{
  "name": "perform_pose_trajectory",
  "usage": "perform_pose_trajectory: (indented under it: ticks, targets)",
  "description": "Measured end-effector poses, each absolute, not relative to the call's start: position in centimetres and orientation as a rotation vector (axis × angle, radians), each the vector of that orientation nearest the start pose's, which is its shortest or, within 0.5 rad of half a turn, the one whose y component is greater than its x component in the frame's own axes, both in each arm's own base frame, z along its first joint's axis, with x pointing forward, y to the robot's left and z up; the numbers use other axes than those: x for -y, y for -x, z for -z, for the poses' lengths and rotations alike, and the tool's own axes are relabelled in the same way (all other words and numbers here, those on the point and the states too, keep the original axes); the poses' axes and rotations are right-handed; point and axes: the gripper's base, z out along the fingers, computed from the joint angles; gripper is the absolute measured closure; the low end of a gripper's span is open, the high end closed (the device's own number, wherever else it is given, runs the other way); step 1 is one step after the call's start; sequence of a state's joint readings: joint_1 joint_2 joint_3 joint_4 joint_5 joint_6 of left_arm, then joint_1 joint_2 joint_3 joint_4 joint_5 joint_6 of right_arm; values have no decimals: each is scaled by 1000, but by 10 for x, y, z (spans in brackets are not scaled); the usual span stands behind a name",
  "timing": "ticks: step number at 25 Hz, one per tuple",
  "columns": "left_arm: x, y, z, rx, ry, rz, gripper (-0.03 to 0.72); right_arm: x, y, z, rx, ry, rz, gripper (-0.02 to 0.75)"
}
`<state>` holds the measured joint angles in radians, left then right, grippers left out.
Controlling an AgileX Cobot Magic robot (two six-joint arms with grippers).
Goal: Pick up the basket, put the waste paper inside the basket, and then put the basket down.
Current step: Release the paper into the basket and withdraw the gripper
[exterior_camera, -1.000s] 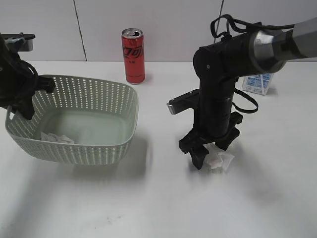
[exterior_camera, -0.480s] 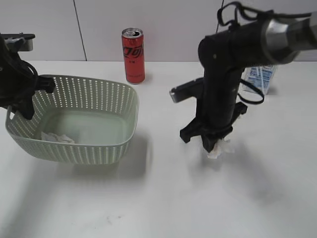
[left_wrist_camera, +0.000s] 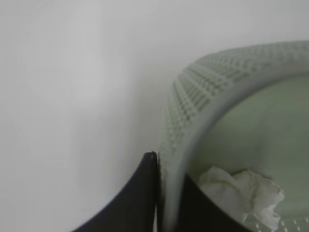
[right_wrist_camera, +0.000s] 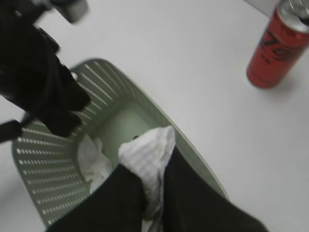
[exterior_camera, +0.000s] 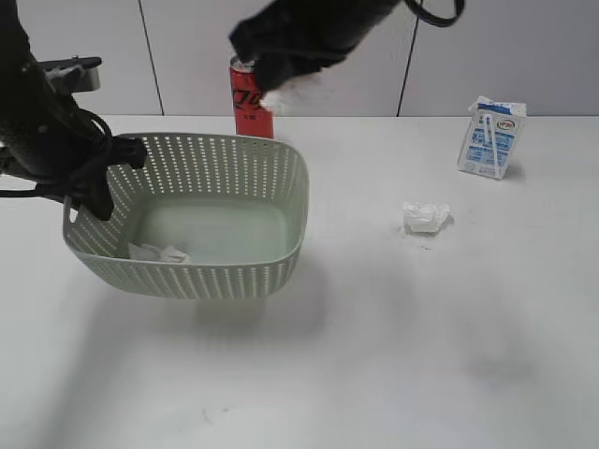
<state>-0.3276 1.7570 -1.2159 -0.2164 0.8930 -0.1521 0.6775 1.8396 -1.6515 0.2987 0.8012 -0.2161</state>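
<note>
The pale green basket (exterior_camera: 215, 279) hangs a little above the table, tilted. My left gripper (exterior_camera: 92, 198) is shut on its left rim; the left wrist view shows the jaws (left_wrist_camera: 168, 181) pinching the lattice wall (left_wrist_camera: 203, 79). One waste paper wad (exterior_camera: 157, 253) lies inside and also shows in the left wrist view (left_wrist_camera: 248, 191). My right gripper (exterior_camera: 276, 82), blurred and high above the basket's far rim, is shut on a second wad (right_wrist_camera: 147, 162) over the basket (right_wrist_camera: 38, 188). A third wad (exterior_camera: 425, 217) lies on the table to the right.
A red can (exterior_camera: 249, 117) stands behind the basket, partly hidden by my right arm; it also shows in the right wrist view (right_wrist_camera: 276, 48). A blue-and-white carton (exterior_camera: 490, 138) stands at the back right. The table is white with a wall behind.
My right gripper lifted a wad off the table and swung it up and left over the basket. The basket moved right. A wad formerly hidden behind the arm now shows.
</note>
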Motion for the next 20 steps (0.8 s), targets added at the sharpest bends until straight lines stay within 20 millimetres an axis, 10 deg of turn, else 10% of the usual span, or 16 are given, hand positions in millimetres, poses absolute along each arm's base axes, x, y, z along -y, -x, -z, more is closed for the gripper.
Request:
perform_pose_trajectory:
  ticks: [8,14,20]
  targets:
    - [135,-321,-217,-2927,-105,371,689,-321,-309,-280,-2290,1005,-599,673]
    - [135,-322,-217,-2924,-106,370,689,-323,-310,-248,-2399,1116,-556,173]
    - [135,-322,-217,-2923,-106,369,689,-316,-313,-259,-2485,1081,-468,115]
